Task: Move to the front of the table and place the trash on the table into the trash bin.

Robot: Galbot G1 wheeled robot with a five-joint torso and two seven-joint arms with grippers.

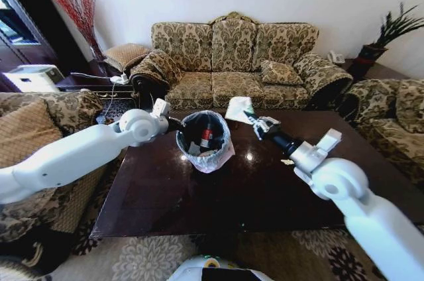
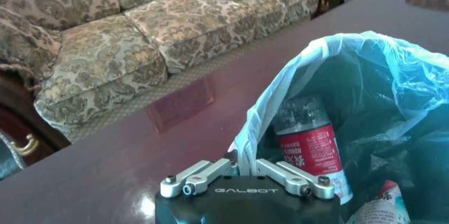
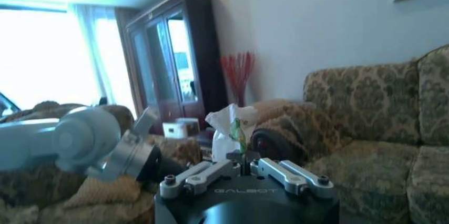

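Head view: bin (image 1: pixel 204 140) on the dark surface (image 1: pixel 252 188), right gripper (image 1: pixel 250 117) holding a white wrapper (image 1: pixel 238 109) beside it; left wrist view: left gripper (image 2: pixel 238 167) fingers pinching the bag rim, bottle (image 2: pixel 310 145) inside; right wrist view: fingers (image 3: pixel 232 167) pressed on the wrapper.

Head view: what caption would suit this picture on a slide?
Left gripper grips the trash bin's bag rim while the right gripper holds a white wrapper above the table.
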